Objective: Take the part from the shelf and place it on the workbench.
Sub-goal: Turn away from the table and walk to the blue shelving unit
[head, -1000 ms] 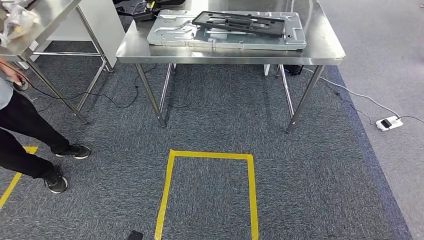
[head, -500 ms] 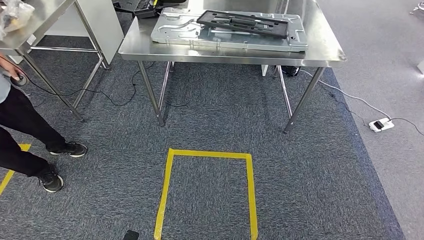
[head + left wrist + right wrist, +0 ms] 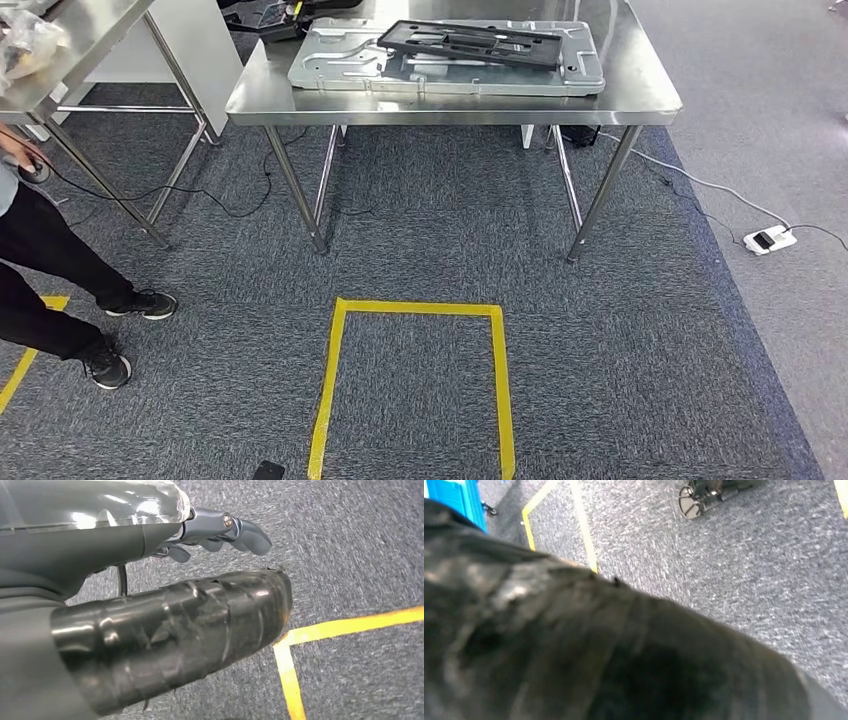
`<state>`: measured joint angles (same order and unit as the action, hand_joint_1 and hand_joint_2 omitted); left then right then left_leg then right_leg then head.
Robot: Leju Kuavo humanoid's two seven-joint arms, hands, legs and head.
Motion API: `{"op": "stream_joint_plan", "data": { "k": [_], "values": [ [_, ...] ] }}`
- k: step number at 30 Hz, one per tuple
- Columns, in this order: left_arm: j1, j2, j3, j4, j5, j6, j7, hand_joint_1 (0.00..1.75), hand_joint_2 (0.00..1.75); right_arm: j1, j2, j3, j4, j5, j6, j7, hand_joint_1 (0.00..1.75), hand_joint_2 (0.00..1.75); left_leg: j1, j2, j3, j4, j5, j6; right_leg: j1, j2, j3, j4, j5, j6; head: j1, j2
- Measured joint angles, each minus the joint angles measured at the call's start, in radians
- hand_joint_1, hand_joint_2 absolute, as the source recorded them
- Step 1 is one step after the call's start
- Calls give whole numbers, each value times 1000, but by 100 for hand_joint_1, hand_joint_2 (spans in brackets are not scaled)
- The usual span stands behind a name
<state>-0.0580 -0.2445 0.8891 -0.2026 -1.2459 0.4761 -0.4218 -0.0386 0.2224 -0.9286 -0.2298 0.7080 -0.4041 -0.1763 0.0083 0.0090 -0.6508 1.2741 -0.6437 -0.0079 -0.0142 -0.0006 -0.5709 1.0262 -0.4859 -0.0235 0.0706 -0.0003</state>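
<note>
The left hand (image 3: 220, 530) hung low over the grey carpet (image 3: 420, 230), beside a yellow tape line. Its fingers (image 3: 250, 532) were curled in a little and held nothing. The right hand's wrist view was covered by a big dark blurry shape, so I could not tell if that hand was open or closed.

Out ahead stood the shiny metal bench (image 3: 455, 100). A flat black part (image 3: 470, 42) lay on a silver tray (image 3: 330, 62) near the front edge of the bench. I think the part was already put down there, so this step looked like the end of the job, or a walk off for another one. No shelf could be seen, so the next move would call for turning to find it.

A yellow tape box (image 3: 415, 380) marked the floor in front. A person (image 3: 50, 270) in dark trousers stood near the bench's left side, next to another bench (image 3: 75, 50). A white power strip (image 3: 768, 240) and its wire lay on the right. Those could get in the way of walking.
</note>
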Motion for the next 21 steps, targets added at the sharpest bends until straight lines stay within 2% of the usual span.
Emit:
{"op": "stream_joint_plan", "data": {
  "k": [1, 2, 4, 5, 6, 7, 10, 12, 14, 15, 16, 17, 19, 21],
  "values": [
    [1, 0, 1, 0, 0, 0, 0, 0, 0, 1, 0, 0, 0, 0, 1, 1, 0, 0, 0, 0, -12, 23, 2, 0, 0, 0, 0, 0, 0, 0, 0, 0],
    [2, 0, 1, 0, 0, 0, 0, 0, 0, 1, 0, 0, 0, 0, 3, 2, 0, 0, 0, 0, -4, 9, 23, 2, 1, 1, 0, 0, 0, 0, 0, 0],
    [1, 0, 2, 0, 0, 0, 1, 0, 0, 1, 0, 0, 1, 1, 6, 3, 0, 0, 0, -3, 61, -125, 98, 12, 1, 4, 4, 1, 0, 1, 0, 0],
    [1, 0, 2, 0, 0, 0, 1, 0, 0, 1, 1, 0, 1, 1, 7, 4, 0, 0, -3, -5, 94, -196, 123, 17, 3, 5, 5, 1, 0, 3, 0, 0],
    [0, 0, 3, 0, 0, 1, 1, 0, 0, 0, 1, 0, 1, 2, 7, 6, 0, 0, -5, -7, 115, -243, 136, 22, 3, 6, 4, 2, 1, 7, 0, 0],
    [0, 0, 3, 0, 0, 1, 1, 0, 0, 0, 1, 0, 1, 3, 7, 7, 0, 0, -7, -9, 123, -266, 136, 25, 4, 7, 2, 2, 3, 13, 0, 0],
    [1, 0, 5, 0, 0, 1, 1, 0, 0, 0, 2, 0, 1, 4, 7, 12, 0, 0, -6, -7, 127, -280, 145, 39, 4, 7, -1, 4, 1, 31, 0, 0],
    [1, -1, 6, 0, 0, 2, 1, 0, 0, 1, 2, 0, 1, 5, 7, 14, 0, 0, 0, -2, 132, -293, 156, 53, 3, 6, -26, 62, -42, 39, 1, 0],
    [1, -2, 7, 0, 0, 2, 1, 0, 0, 1, 2, 0, 1, 5, 7, 15, 0, 0, -2, 3, 129, -294, 159, 59, 1, 6, -84, 188, -110, 43, 1, 0],
    [1, -2, 8, 0, 0, 2, 1, 0, 0, 2, 2, 0, 1, 5, 7, 15, 0, 0, -2, 5, 127, -293, 158, 59, 0, 5, -111, 245, -131, 45, 1, 0],
    [1, -2, 8, 0, 0, 2, 1, 0, 0, 2, 2, 0, 1, 5, 7, 15, 0, 0, -3, 7, 126, -291, 157, 59, -1, 5, -123, 272, -133, 47, 1, 0],
    [1, -2, 8, 0, 0, 2, 1, 0, 0, 3, 2, 0, 1, 5, 7, 16, 0, 0, -2, 8, 126, -288, 155, 58, -3, 4, -116, 261, -115, 49, 1, 0],
    [1, -2, 8, 0, 0, 2, 1, 0, 0, 4, 2, 0, 1, 6, 7, 16, 0, 0, -2, 8, 126, -279, 148, 53, -6, -4, -55, 141, -48, 48, 1, 0],
    [1, -2, 9, 0, 0, 2, 1, 0, 0, 3, 2, 0, 1, 8, 8, 18, 0, 0, -7, 9, 123, -265, 138, 43, -4, -12, -3, 34, -13, 42, 1, 0]
  ]
}}
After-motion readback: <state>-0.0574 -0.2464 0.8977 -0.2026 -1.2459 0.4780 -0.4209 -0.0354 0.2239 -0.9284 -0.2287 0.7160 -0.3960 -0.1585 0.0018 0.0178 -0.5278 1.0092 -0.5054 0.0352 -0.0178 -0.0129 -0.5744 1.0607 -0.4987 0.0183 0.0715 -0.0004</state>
